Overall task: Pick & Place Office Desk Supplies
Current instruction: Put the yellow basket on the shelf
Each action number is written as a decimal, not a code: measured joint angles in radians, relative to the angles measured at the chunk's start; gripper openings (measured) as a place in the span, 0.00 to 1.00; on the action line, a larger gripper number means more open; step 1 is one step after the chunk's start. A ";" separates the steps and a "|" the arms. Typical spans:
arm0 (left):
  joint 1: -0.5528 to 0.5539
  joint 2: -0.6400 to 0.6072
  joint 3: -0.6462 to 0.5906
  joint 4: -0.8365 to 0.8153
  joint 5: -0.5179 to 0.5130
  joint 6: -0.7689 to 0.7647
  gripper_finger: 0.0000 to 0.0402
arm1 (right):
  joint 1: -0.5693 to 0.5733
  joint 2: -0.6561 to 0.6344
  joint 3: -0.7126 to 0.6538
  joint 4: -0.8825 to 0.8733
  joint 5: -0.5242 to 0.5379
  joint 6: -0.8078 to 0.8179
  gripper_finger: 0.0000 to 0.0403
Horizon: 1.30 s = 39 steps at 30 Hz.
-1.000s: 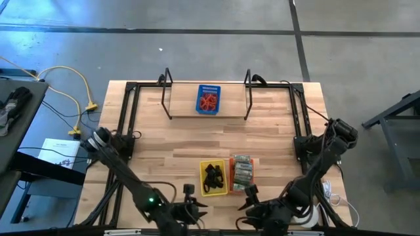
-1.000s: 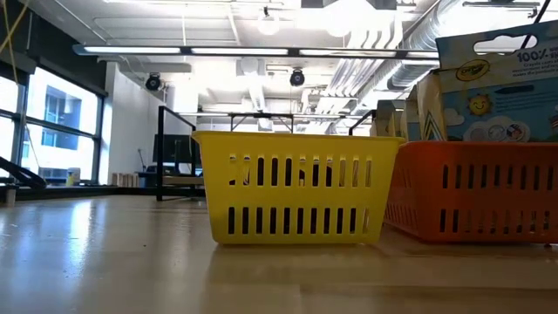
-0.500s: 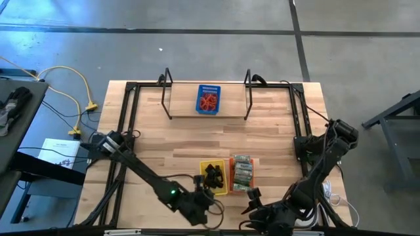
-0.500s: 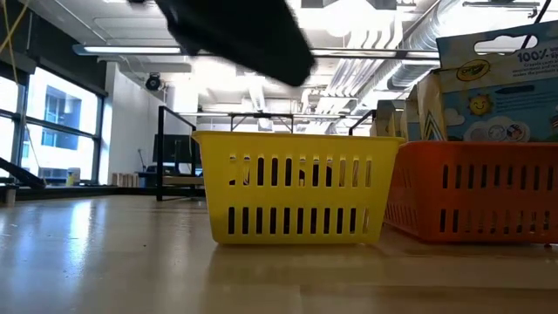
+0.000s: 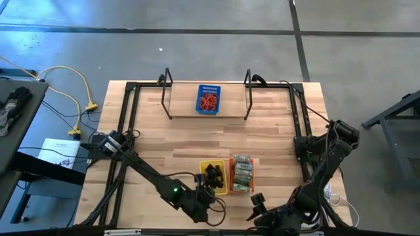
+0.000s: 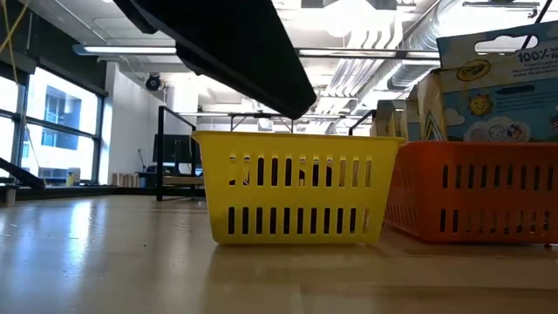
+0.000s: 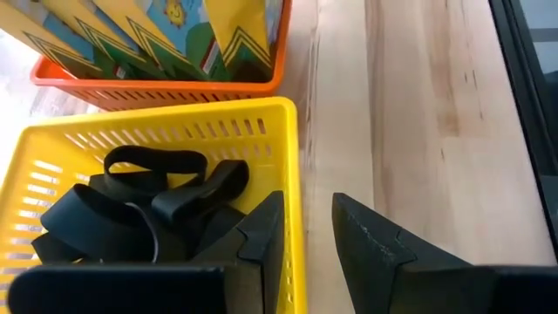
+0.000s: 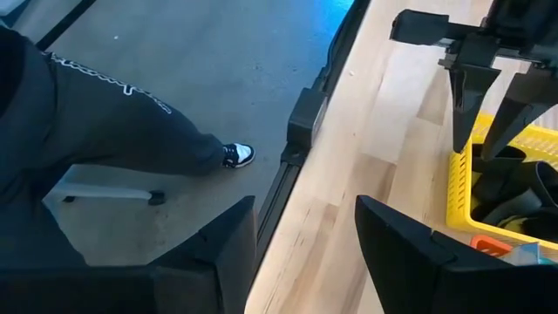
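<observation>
A yellow tray (image 5: 213, 177) near the table's front middle holds several black loops (image 7: 157, 187). My left gripper (image 5: 205, 189) hangs open at the middle of the tray's near wall, pointing slantwise down. In the left wrist view my left gripper (image 7: 307, 205) has one finger over the tray's inside and the other over the bare wood, with the tray's side wall (image 7: 295, 157) between them. The low view shows its tip (image 6: 296, 105) above the rim. My right gripper (image 5: 256, 200) stands open over the table's near edge, with nothing between its fingers in the right wrist view (image 8: 305, 262).
An orange tray (image 5: 241, 174) of crayon boxes touches the yellow tray's right side. A blue tray (image 5: 209, 99) with red loops sits at the far middle. Black frame rails (image 5: 128, 118) run along the table's sides. A person's leg and shoe (image 8: 235, 154) are on the floor beside the table.
My left gripper has swung from the near edge toward the yellow tray and sunk, coming into the low view from above and ending at the middle of the tray's near wall. My right gripper has edged a little toward the near right.
</observation>
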 joint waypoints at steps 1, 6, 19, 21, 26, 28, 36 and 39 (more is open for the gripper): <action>-0.002 0.000 0.000 0.000 0.000 0.000 0.23 | 0.003 0.000 0.000 0.000 0.000 0.000 0.45; -0.003 0.000 0.000 -0.018 0.001 0.000 0.23 | 0.004 0.000 0.000 0.000 0.001 -0.002 0.45; 0.006 0.025 -0.002 -0.096 0.005 -0.023 0.23 | 0.003 0.000 0.000 0.000 0.002 -0.003 0.45; 0.014 0.033 0.000 -0.092 0.003 -0.035 0.23 | 0.003 0.000 0.000 -0.001 0.001 -0.005 0.45; 0.030 0.056 0.000 -0.109 0.039 -0.033 0.23 | 0.003 0.000 0.000 -0.001 0.000 -0.007 0.45; 0.035 0.060 0.000 -0.130 0.056 -0.033 0.22 | 0.003 0.000 0.000 0.000 0.000 -0.007 0.45; 0.028 0.062 0.000 -0.165 0.030 0.125 0.02 | 0.003 0.000 0.000 0.000 0.002 -0.106 0.45; 0.021 0.030 0.000 -0.173 0.033 0.194 0.01 | -0.007 0.000 0.000 0.002 0.002 -0.169 0.45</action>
